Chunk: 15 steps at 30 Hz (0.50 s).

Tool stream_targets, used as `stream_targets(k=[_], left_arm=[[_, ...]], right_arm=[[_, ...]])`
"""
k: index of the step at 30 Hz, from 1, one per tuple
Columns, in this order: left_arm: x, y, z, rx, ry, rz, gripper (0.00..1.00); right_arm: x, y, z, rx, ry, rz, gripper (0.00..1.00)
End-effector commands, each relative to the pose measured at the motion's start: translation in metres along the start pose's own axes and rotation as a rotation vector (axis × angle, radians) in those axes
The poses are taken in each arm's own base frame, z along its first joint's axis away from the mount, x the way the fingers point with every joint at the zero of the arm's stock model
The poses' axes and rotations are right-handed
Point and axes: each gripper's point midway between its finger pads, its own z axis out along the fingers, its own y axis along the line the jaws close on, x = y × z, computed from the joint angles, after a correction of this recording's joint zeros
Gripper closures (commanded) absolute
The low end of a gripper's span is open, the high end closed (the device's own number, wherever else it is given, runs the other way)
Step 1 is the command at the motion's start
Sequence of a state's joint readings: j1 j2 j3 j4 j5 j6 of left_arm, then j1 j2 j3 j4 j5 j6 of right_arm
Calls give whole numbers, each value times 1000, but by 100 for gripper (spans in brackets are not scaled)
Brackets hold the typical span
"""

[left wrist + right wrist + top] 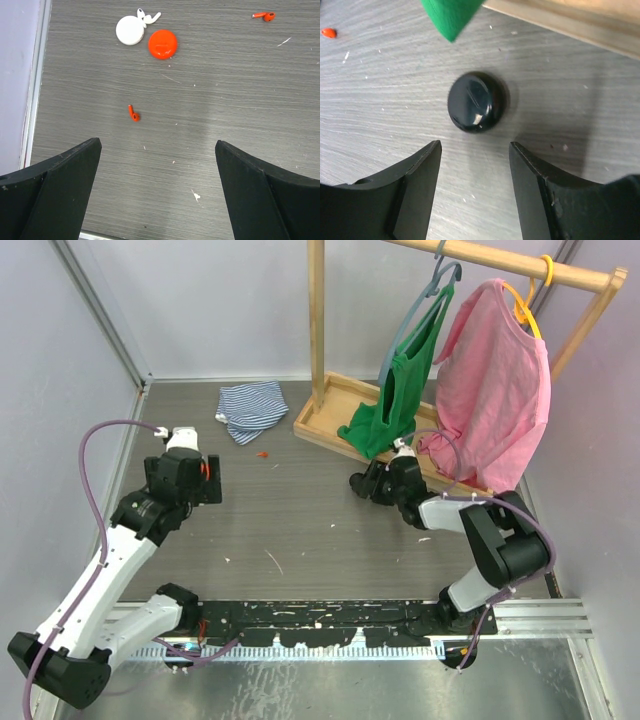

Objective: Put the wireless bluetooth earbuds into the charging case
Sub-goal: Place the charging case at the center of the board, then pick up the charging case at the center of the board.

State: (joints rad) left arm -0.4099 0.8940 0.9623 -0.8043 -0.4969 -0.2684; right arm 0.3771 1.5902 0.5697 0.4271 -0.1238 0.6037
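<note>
Both pincers open over a scuffed grey wood-grain tabletop [300,510], pale walls [200,310] around.
My left pincer [157,144] gapes wide above one orange earbud [133,113]; a second orange earbud [265,16] lies well apart, the white case [130,30] and orange case [162,44] just beside each other. My right pincer [475,145] stands parted just short of the black case [476,102], not touching it, near the wooden rack's base [570,22].
</note>
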Motion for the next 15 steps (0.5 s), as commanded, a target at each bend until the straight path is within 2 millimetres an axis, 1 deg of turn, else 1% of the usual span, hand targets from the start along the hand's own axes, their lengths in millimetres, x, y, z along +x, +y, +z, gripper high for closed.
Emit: stream_targets(k=[1,3,5,8,10,13,15], left_arm=[[-12,2,1,-1,-44,-36,0],[-12,2,4,0,-36,-41,0],[-11,1,7,0,-20,-49,0],[-11,2,14,-5,9,-73,1],[-11,4,19,-14,34,-99,2],[-11,4,28,-15,81,-176,2],[-13,0,37,22,110,-253,2]], right_arm=[[-3,-14,-20,68,-22,-56,37],[-6,-11,-25,58,-37,-67,37],[-10,-2,-29,11,-64,-87,36],[-16,28,-33,-121,-102,-156,35],[-15,45,-36,-184,-111,-208,34],[-12,63,-41,-253,-147,-271,33],[-7,71,-46,-292,-172,-311,33]])
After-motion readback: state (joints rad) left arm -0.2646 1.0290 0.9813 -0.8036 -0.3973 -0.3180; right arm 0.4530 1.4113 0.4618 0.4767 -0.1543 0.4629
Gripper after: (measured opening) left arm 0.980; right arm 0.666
